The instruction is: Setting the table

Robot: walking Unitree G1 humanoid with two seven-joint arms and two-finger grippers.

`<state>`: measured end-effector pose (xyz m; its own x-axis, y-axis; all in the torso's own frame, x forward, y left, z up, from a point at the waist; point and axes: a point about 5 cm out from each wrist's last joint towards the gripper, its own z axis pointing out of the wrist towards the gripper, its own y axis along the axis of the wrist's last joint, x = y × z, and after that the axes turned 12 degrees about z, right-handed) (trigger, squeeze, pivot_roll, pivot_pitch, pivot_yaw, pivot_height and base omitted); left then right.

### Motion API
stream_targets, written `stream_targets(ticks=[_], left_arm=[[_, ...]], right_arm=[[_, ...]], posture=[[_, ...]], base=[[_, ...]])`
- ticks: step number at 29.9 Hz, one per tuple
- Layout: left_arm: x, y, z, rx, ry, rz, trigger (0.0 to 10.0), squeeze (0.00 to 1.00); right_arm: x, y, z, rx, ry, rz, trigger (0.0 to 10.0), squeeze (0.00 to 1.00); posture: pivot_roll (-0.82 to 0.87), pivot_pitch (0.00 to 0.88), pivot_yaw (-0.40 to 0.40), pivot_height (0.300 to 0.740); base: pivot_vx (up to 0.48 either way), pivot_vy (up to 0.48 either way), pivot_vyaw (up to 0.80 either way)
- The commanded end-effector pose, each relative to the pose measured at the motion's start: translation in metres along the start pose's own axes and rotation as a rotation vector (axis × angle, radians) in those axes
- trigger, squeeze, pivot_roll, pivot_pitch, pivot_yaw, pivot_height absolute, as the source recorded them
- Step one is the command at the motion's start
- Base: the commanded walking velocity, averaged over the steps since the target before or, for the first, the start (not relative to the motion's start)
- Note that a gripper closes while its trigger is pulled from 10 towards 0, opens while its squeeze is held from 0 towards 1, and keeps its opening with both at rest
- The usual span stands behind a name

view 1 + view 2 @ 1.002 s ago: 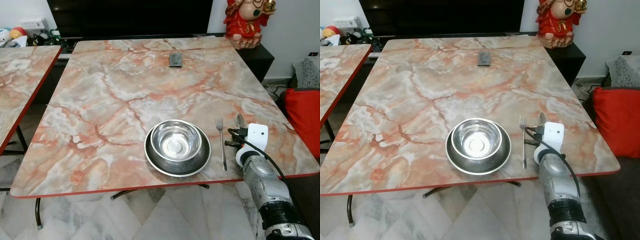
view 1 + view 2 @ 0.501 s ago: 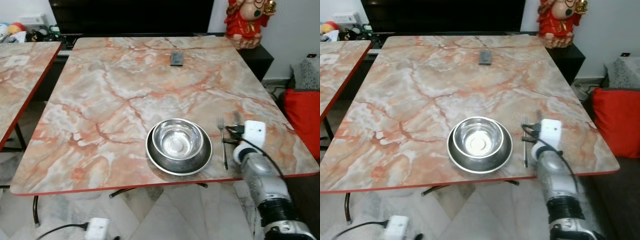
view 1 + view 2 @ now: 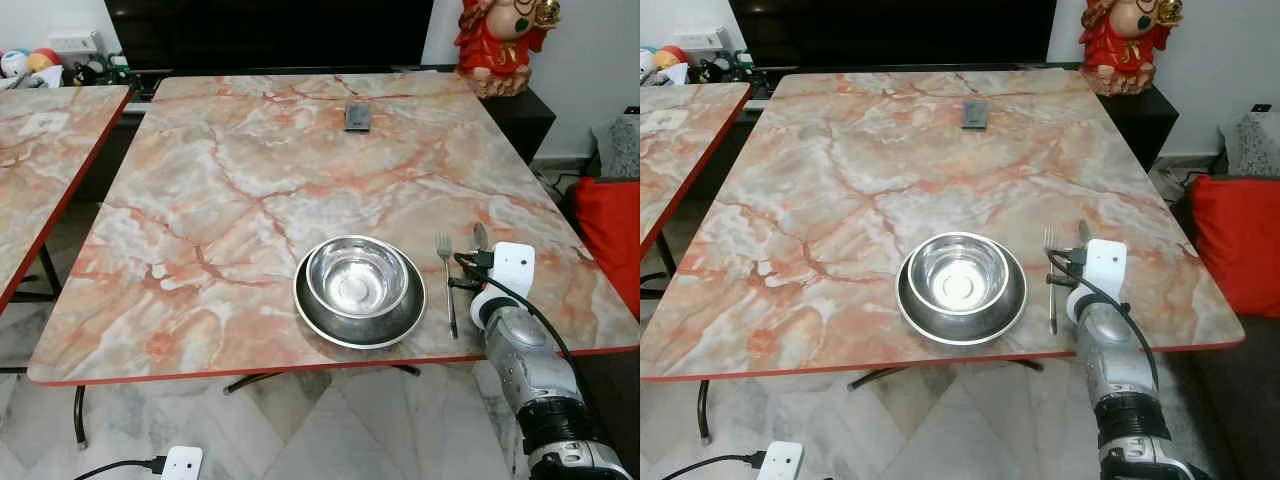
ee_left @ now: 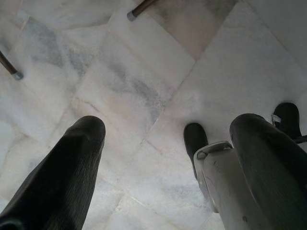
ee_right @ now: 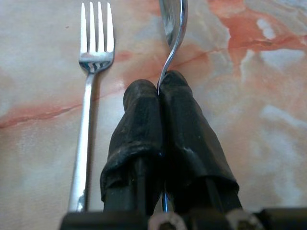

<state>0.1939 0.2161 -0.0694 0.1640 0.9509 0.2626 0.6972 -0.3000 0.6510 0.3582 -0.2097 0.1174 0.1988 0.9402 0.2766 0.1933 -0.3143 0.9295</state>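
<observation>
Pink-orange marble table (image 3: 250,190) with a red edge over pale marble floor tiles, dark TV cabinet along the far wall.

Near edge: left gripper (image 4: 168,158) hangs idle over the floor, fingers spread apart, holding nothing.

Near right of the table: right gripper (image 5: 165,122) has its fingers pinched tight on the handle of the spoon (image 5: 172,21), bowl end pointing to the far side. Spoon sits low over the marble; can't tell if it's touching.

Just left of it the fork (image 3: 446,285) lies flat, tines far, parallel to the spoon. Left again, a steel bowl (image 3: 356,278) nested on a steel plate (image 3: 330,325).

Far centre: small dark flat object (image 3: 357,117), unrelated. Far right corner: red figurine (image 3: 497,45).

Judgement: step in hand is placing the spoon to the right of the fork. Next move calls for settling it flat, parallel to the fork, opening the fingers and backing out straight without nudging the fork.
</observation>
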Motion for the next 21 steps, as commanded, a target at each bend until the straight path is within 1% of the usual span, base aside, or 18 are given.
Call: stream_targets(ticks=[1, 11, 21], left_arm=[[-0.0013, -0.0097, -0.0030, 0.028, -0.008, -0.002, 10.0, 0.00], [-0.0037, -0.0098, -0.0028, 0.031, -0.014, 0.002, 10.0, 0.00], [-0.0055, -0.0111, -0.0031, 0.038, -0.021, 0.004, 10.0, 0.00]], right_arm=[[-0.0025, -0.0004, -0.0002, 0.000, -0.007, 0.002, 10.0, 0.00], [-0.0021, -0.0053, 0.0003, 0.012, -0.008, 0.008, 10.0, 0.00], [0.0006, -0.0026, 0.0028, 0.004, -0.002, 0.019, 10.0, 0.00]], posture=[[0.02, 0.155, 0.014, 0.740], [0.02, 0.153, 0.017, 0.740], [0.02, 0.153, 0.017, 0.740]], base=[[0.000, 0.000, 0.00], [0.000, 0.000, 0.00], [0.000, 0.000, 0.00]])
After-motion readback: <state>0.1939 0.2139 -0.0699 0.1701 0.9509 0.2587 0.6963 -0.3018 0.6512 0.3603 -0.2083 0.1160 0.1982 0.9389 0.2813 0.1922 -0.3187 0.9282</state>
